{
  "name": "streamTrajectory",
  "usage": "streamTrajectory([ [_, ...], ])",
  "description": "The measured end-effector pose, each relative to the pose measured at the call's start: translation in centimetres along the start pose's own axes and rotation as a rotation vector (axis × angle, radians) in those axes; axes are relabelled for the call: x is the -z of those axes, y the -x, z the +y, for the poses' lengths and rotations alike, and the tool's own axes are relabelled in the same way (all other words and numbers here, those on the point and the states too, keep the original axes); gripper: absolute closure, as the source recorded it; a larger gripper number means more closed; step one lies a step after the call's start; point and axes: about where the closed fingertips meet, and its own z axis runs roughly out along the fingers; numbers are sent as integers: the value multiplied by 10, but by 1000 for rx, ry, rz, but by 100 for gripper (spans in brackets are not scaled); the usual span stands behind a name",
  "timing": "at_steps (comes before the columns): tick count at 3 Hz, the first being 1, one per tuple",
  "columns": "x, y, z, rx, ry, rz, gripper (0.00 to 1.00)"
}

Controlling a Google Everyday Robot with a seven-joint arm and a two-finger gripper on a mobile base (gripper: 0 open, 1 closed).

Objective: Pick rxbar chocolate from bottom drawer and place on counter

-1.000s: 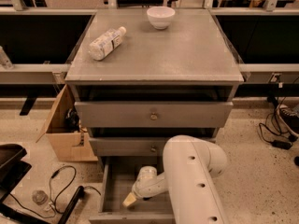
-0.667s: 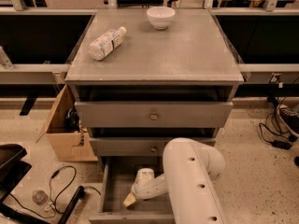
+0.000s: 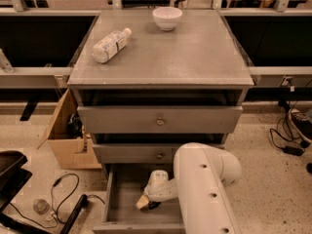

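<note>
The tool is low in the bottom drawer; whether it grips cannot be told. Placing the bar on the desk seems left.

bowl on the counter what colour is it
White bowl, plain, clearest in the camera view; the gripper is down inside the bottom drawer.

Matte grey counter, worn paler in patches. White bowl at its back edge, and a clear bottle with a white label by the left edge. Below, the bottom drawer shows plain grey inside, and in it sits the white-and-tan gripper. The floor is speckled beige.
</note>
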Motion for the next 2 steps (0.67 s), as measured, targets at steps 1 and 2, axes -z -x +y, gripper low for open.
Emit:
streamTrajectory([
  [1,-3,-7,-3,-27,43,12,0],
  [2,-17,-19,19,28,113,36,0],
])
